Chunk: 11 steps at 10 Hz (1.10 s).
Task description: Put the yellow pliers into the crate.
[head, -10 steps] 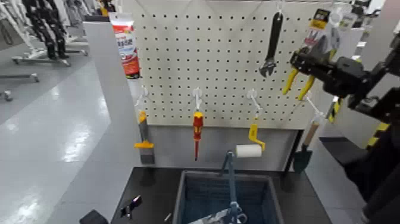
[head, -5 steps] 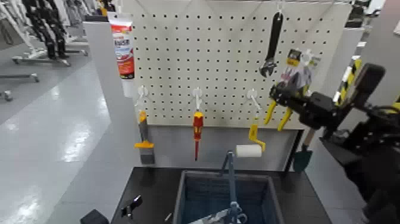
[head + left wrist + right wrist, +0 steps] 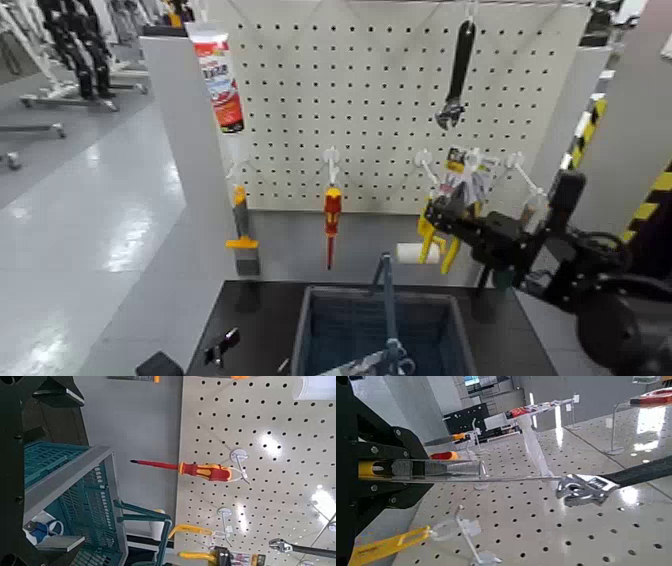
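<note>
Blue-grey plastic crate [image 3: 463,340], lattice-sided, paler rim, on a black surface [image 3: 262,315] below the pegboard [image 3: 320,110]. Thin blue hoop handle [image 3: 388,300] stands up across the opening.

Crate contents: a pale item with blue loops [image 3: 49,529], seen in part in the left wrist view; kind not identifiable. Rest of the crate floor only partly visible. Yellow pliers [image 3: 452,254] are outside the crate, above its rim on the robot's right side, in front of the pegboard. Both yellow handles point down; the retail card and its clear packaging extend upward.

Right gripper [image 3: 447,207]: at the pliers, fingers closed on them with no free gap to be seen, the handles hanging below the grip. In the head view, pliers and gripper overlap the yellow-handled paint roller [image 3: 408,253], its white sleeve showing beside the handles.

Left gripper [image 3: 222,346]: low, to the left of the crate, apart from it. Open.

Pegboard stock, left to right: red-and-white tube [image 3: 218,85], yellow-handled scraper [image 3: 241,225], red-and-yellow screwdriver [image 3: 332,215], paint roller, adjustable wrench [image 3: 458,75] with black handle, hung higher up.
</note>
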Available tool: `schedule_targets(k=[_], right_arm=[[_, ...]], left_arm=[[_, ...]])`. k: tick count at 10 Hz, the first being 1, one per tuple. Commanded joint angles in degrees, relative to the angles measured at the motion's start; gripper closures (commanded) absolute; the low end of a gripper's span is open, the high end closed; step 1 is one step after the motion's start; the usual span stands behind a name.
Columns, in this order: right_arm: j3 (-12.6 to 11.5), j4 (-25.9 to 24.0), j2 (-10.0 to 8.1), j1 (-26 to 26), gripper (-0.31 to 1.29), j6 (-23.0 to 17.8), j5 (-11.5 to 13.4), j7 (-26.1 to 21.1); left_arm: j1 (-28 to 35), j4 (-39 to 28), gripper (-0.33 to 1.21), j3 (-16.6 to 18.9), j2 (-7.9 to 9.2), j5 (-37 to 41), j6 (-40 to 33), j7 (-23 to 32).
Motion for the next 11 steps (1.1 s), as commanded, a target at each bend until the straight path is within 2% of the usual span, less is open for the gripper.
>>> schedule_targets(k=[1,5,9,11], right_arm=[[1.48,0.76,-0.01,2.42,1.13,0.86,1.23,0.00],[3.85,2.60,-0.19,5.41,1.13,2.09,2.11,0.00],[5.17,4.80,-0.45,7.16,1.13,2.44,2.20,0.26],[5.78,6.47,-0.71,7.16,1.13,2.35,3.08,0.44]], left_arm=[[0.06,0.00,0.10,-0.02,0.01,0.00,0.00,0.00],[-0.03,0.00,0.10,-0.28,0.10,0.00,-0.09,0.00],[-0.12,0.00,0.10,-0.37,0.19,0.00,-0.09,-0.09],[-0.29,0.09,0.10,-0.37,0.27,0.00,-0.09,-0.18]])
